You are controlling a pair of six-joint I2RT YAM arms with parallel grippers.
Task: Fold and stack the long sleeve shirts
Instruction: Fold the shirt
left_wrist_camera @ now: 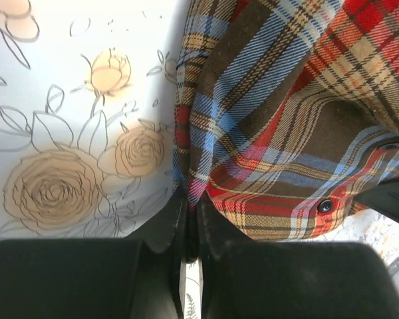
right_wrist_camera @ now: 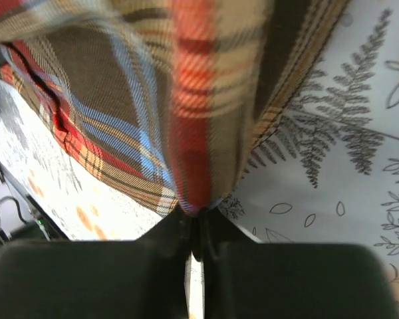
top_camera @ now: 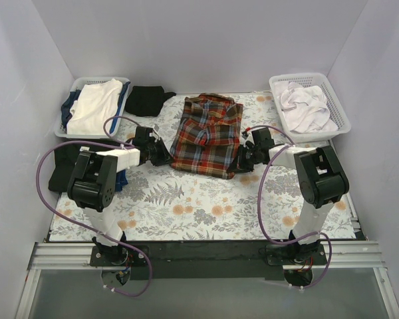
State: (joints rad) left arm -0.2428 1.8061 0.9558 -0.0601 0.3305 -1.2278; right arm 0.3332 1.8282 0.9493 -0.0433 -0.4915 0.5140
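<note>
Two grippers, both clamped on the plaid shirt [top_camera: 207, 136].

Left gripper [left_wrist_camera: 191, 222]: fingers pressed together, with a thin fold of the shirt's left edge pinched at the tips. It sits low over the floral tablecloth [top_camera: 186, 199].

Right gripper [right_wrist_camera: 196, 222]: fingers likewise closed, with a fold of the shirt's right edge caught between the tips. In the wrist view the cloth rises away from the tips, blurred at the top.

Plaid shirt: mid-table, between the two arms, bunched into a rough block with its collar end toward the far wall. Red-orange tartan with dark brown, yellow and light-blue lines. A dark button [left_wrist_camera: 325, 206] shows near one edge.

Black shirt [top_camera: 146, 100]: crumpled at the far side of the table, just beside the left basket [top_camera: 80, 81] and apart from the plaid shirt.

Left basket: far left corner, holds white and blue cloth.

Right basket [top_camera: 339, 109]: far right corner, holds white cloth.
</note>
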